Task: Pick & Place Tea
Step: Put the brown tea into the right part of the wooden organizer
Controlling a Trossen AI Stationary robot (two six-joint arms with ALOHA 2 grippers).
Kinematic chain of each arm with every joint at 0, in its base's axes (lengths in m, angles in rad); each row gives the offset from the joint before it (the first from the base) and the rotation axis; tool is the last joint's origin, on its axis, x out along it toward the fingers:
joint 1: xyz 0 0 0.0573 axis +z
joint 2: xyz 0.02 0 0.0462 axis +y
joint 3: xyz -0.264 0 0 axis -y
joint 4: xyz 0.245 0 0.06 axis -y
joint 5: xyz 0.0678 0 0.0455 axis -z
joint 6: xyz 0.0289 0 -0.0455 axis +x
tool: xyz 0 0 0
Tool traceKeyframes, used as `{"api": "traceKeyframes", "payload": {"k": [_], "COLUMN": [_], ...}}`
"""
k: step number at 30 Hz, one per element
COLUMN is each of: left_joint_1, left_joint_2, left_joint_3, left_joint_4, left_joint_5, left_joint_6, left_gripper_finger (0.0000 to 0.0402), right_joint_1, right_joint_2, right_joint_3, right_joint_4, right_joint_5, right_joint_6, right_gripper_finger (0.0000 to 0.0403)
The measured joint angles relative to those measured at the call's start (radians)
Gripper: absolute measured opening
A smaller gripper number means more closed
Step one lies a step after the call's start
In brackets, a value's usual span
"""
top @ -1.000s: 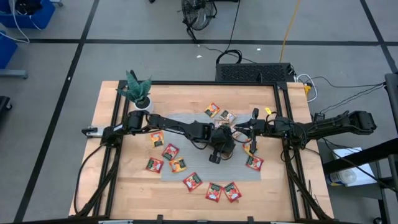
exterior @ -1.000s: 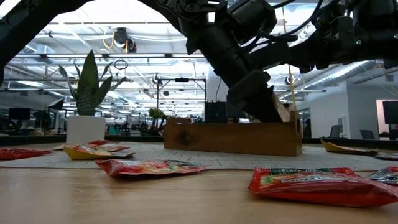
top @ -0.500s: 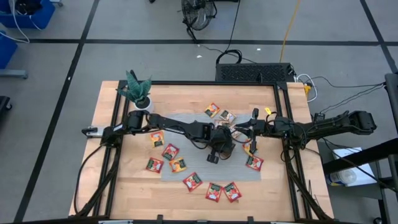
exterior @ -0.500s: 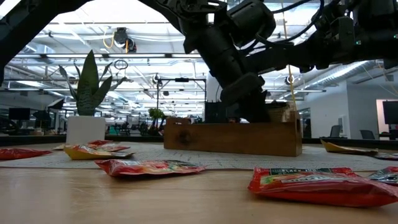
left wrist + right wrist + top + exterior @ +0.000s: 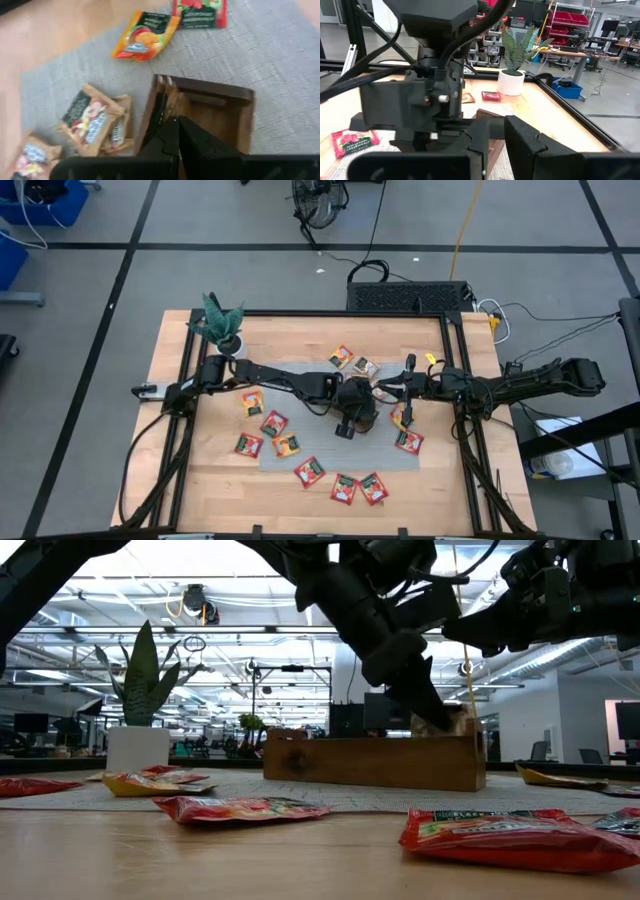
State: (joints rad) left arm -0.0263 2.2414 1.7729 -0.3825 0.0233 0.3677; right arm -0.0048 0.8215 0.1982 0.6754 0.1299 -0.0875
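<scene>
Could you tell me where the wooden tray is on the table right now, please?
In the high view the wooden tray sits mid-table on the grey mat, mostly hidden beneath the left hand, which is shut above it.

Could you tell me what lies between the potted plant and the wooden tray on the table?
In the high view, one orange-yellow tea sachet lies on the bare wood between the potted plant and the wooden tray, and the left arm stretches across above that stretch.
</scene>
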Motion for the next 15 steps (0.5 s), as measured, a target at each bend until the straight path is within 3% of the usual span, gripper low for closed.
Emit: {"api": "traceKeyframes", "payload": {"k": [15], "left_joint_1": [0.024], "left_joint_2": [0.002], "left_joint_3": [0.000], "left_joint_4": [0.038], "left_joint_5": [-0.032], "left_joint_6": [-0.034], "left_gripper_finger": [0.0010], "right_joint_1": [0.000], "right_joint_2": [0.000], "right_joint_3": [0.000], "right_joint_4": [-0.007], "right_joint_5": [0.000], "right_joint_6": [0.000], "right_gripper_finger": [0.0045]}}
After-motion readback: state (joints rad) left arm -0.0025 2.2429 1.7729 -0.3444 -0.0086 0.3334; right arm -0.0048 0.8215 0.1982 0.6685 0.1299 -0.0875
